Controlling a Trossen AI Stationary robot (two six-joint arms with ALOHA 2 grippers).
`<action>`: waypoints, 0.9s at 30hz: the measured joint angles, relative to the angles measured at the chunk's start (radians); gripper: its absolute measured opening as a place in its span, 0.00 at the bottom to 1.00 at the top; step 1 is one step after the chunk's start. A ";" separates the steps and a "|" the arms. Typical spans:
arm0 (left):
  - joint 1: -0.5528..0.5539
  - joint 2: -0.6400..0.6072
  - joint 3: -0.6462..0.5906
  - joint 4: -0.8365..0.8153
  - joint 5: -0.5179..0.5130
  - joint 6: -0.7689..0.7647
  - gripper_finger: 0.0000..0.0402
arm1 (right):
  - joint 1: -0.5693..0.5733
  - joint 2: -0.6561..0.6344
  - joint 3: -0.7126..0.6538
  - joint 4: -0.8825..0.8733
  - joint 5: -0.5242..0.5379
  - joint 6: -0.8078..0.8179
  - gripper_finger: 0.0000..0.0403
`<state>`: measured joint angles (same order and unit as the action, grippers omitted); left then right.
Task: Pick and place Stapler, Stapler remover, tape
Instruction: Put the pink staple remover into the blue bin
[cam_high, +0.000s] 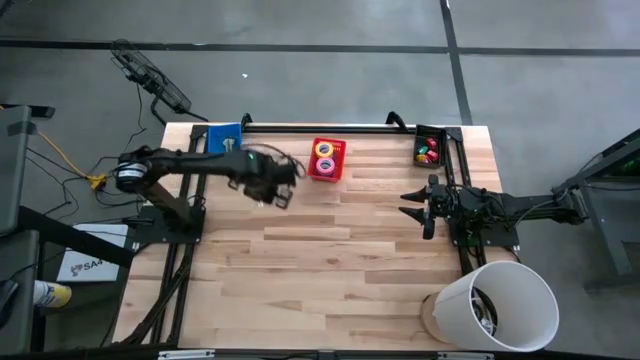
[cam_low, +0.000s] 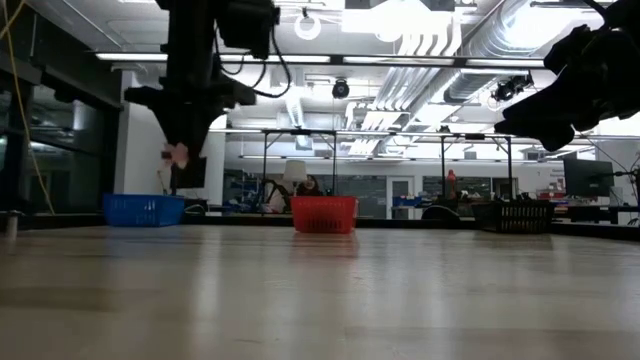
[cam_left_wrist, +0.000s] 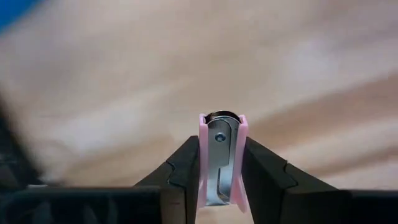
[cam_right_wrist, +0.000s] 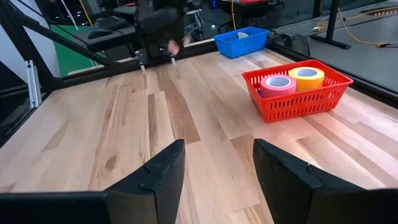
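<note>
left gripper (cam_left_wrist: 221, 180) clamped on pink staple remover (cam_left_wrist: 221, 158), raised above table (cam_high: 330, 260) between blue basket (cam_high: 224, 137) and red basket (cam_high: 327, 160) | right gripper (cam_right_wrist: 214, 174) fingers spread, empty, waiting at right side | done: pink tape (cam_right_wrist: 278, 85), yellow tape (cam_right_wrist: 306, 77) in red basket | left: remover placement; blue basket's contents unclear, stapler not seen
</note>
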<state>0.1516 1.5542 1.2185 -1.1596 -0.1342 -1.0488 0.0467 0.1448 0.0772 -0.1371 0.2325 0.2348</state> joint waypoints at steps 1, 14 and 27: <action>0.031 -0.015 -0.001 -0.023 -0.021 0.024 0.23 | 0.000 0.000 0.000 0.000 0.000 0.000 0.45; 0.421 -0.050 -0.015 -0.036 -0.213 0.283 0.23 | 0.000 0.006 0.000 -0.001 0.000 0.000 0.45; 0.763 -0.052 -0.173 0.210 -0.151 0.424 0.23 | 0.000 0.006 0.000 0.000 0.000 0.000 0.45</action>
<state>0.9150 1.5026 1.0457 -0.9497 -0.2855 -0.6249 0.0465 0.1513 0.0769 -0.1371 0.2325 0.2346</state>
